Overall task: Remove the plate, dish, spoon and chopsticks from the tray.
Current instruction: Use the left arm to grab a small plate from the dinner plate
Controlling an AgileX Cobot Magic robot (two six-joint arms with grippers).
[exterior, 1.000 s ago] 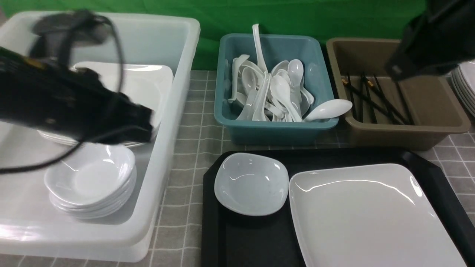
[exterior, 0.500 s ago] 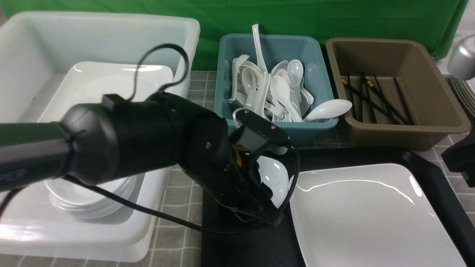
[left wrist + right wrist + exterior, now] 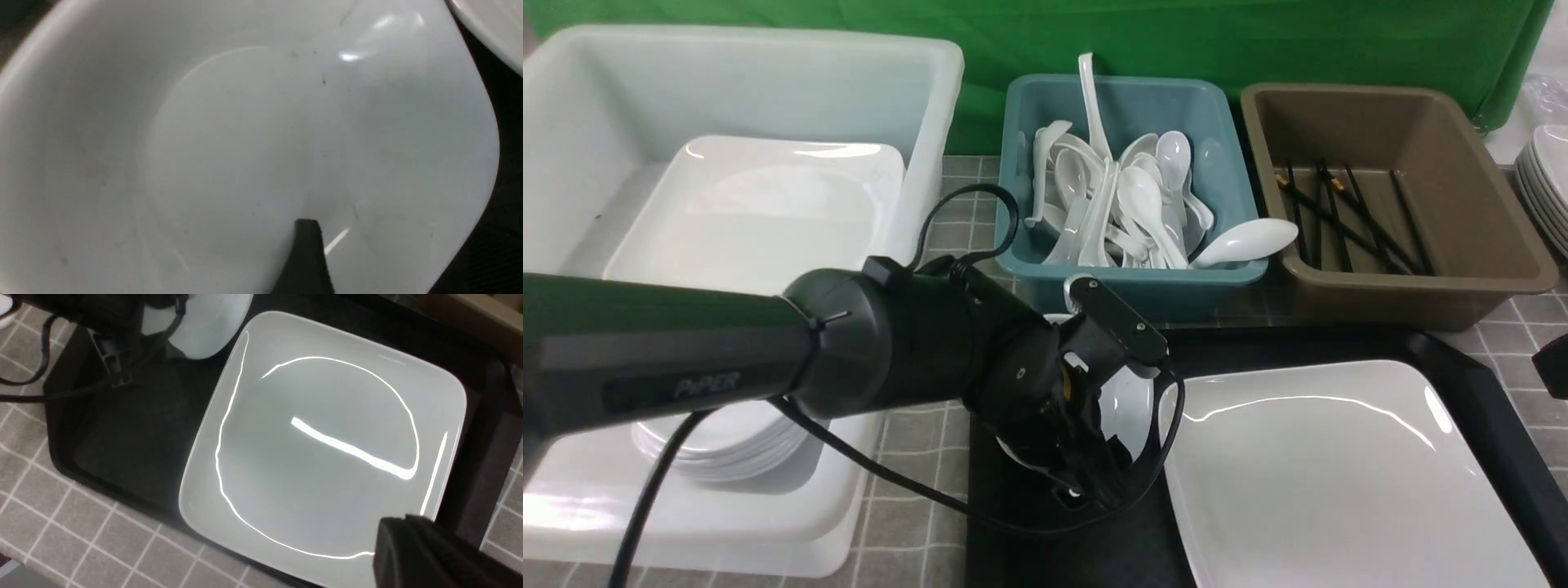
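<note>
The black tray (image 3: 1462,359) carries a large white square plate (image 3: 1339,474) and, to its left, a small white dish (image 3: 1134,402) mostly hidden by my left arm. My left gripper (image 3: 1094,482) is open at the dish's near rim; one finger (image 3: 307,253) stands inside the dish (image 3: 245,143), the other is out of sight. My right gripper (image 3: 404,524) is shut and empty, hovering over the plate's (image 3: 318,457) right edge. No spoon or chopsticks show on the tray. Spoons (image 3: 1127,196) lie in the teal tub and chopsticks (image 3: 1347,216) in the brown tub.
A big white tub (image 3: 923,122) at the left holds square plates (image 3: 768,204) and a stack of small dishes (image 3: 719,445). Teal tub (image 3: 1127,290) and brown tub (image 3: 1421,298) stand just behind the tray. More plates (image 3: 1543,175) are stacked at far right.
My left arm swung from the white tub across to the dish on the tray, and its jaws opened. My right arm dropped from the upper right to the tray's right side.
</note>
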